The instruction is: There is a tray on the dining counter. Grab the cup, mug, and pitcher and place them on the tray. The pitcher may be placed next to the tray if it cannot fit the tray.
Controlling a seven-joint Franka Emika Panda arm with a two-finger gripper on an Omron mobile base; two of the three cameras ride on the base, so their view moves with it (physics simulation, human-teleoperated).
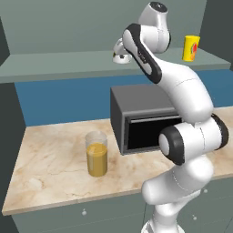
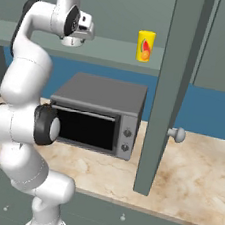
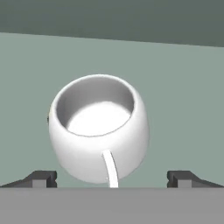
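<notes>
Item: mug, white, rigid, light, likely slippery; you grip across its body. Gripper fully spread, holding nothing.

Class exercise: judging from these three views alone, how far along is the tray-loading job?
Nothing looks done yet. The small yellow tapered cup stands on the grey-green shelf, and the tall clear glass pitcher of orange liquid stands on the marbled counter. In hand: the open gripper hovers over the squat white mug, not gripping. All three remain to carry.
</notes>
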